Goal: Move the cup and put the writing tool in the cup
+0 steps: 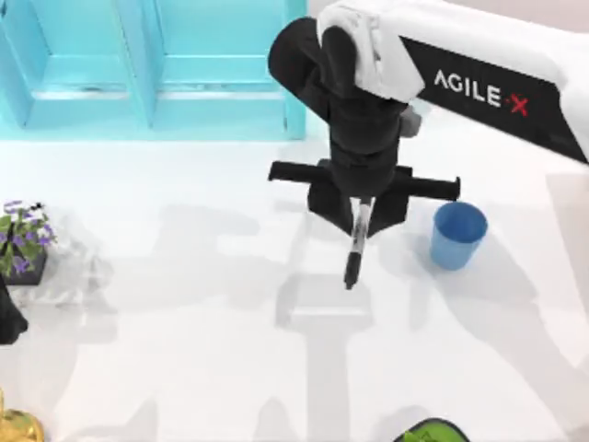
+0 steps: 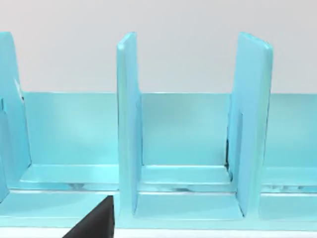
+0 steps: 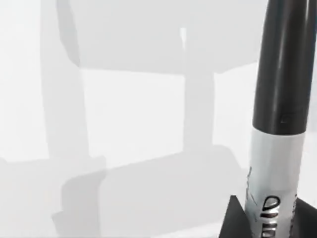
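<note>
The light-blue cup stands upright on the white table, right of centre. My right gripper hangs above the table just left of the cup and is shut on the writing tool, a slim black marker with a grey printed label. The marker hangs down from the fingers with its black end pointing at the table. In the right wrist view the marker runs close past the camera, above bare table. My left arm is parked at the table's far left edge.
A turquoise shelf unit with upright dividers lines the back of the table. A potted plant with purple flowers sits at the left edge. A gold object and a green object lie at the front edge.
</note>
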You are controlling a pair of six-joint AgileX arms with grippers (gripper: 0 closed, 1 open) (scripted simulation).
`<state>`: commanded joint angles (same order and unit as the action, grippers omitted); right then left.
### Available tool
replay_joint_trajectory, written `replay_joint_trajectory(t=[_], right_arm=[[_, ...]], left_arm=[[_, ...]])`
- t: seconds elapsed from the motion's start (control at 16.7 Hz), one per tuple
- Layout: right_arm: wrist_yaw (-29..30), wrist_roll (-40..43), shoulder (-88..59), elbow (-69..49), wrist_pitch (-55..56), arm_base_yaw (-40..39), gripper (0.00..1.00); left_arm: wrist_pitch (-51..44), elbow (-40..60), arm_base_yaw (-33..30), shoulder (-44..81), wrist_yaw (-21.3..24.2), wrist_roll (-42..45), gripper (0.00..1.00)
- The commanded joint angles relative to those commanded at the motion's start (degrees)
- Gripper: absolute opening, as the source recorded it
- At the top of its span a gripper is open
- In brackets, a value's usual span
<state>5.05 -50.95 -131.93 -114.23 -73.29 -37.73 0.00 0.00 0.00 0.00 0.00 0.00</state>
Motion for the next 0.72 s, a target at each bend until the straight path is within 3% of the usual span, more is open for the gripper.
replay_joint_trajectory(t=[0.3, 0.72], right_arm=[[-0.39, -2.97, 10.10, 8.50, -3.33, -4.31, 0.00], [0.87, -2.34, 10.81, 8.97, -1.63, -4.48, 0.00]], left_arm=[[0.00, 0.00, 0.00, 0.00, 0.00, 0.00, 1.00], [0.00, 0.00, 0.00, 0.00, 0.00, 0.00, 1.00]])
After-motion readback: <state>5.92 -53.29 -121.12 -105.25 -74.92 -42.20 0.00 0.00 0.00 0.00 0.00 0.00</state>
